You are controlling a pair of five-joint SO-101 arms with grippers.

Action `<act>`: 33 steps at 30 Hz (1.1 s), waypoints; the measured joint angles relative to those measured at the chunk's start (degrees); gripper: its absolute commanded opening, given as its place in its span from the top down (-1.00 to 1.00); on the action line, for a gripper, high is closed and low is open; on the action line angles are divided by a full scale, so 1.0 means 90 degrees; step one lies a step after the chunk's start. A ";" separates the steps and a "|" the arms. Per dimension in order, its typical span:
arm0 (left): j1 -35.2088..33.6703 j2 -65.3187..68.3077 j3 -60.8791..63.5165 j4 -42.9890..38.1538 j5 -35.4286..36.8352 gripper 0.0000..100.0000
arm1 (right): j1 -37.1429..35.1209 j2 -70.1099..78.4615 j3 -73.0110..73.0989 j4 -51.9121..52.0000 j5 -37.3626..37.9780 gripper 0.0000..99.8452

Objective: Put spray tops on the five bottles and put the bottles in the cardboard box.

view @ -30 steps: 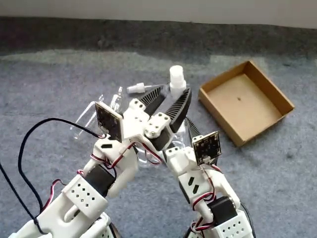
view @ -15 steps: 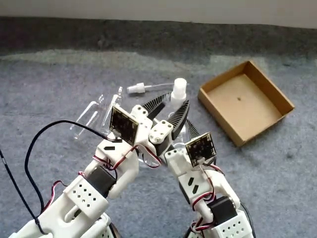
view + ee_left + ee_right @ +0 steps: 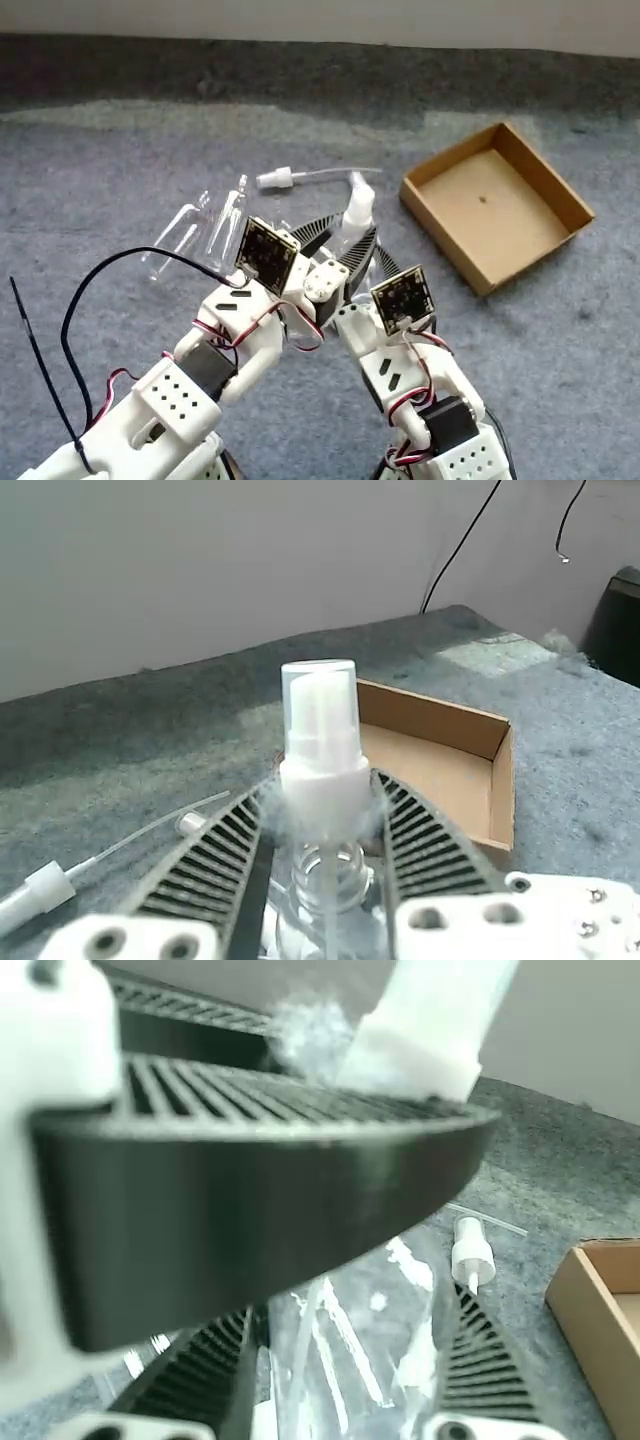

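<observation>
My left gripper [image 3: 322,792] is shut on a white spray top [image 3: 320,745], held just over the open neck of a clear bottle [image 3: 325,865]. In the high view this spray top [image 3: 358,203] leans slightly between the left gripper's black ribbed fingers [image 3: 322,228]. My right gripper [image 3: 355,1310] is shut on the clear bottle [image 3: 352,1360] from below, directly under the left gripper's finger [image 3: 250,1210]. The empty cardboard box [image 3: 497,205] lies to the right.
Two clear bottles [image 3: 180,230] [image 3: 228,215] lie on the grey carpet left of the grippers. A loose spray top with a long tube [image 3: 277,180] lies beyond them. The box wall [image 3: 440,720] stands close behind the held top.
The left gripper has drawn back and down with the spray top, bringing it to just above the bottle's neck. The top now leans a little. The right arm has barely moved.
</observation>
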 measured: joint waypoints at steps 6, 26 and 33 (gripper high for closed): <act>0.0010 0.0000 0.0264 -0.0410 0.0000 0.98 | 0.0107 0.0000 0.0000 0.0000 -0.0254 0.68; 0.0107 -0.0010 0.0947 -0.1309 0.0010 0.97 | 0.0322 0.0000 0.0010 0.0010 -0.0459 0.68; -0.0088 -0.0010 0.0947 -0.1309 -0.0010 0.64 | 0.0332 0.0000 0.0010 0.0010 -0.0459 0.68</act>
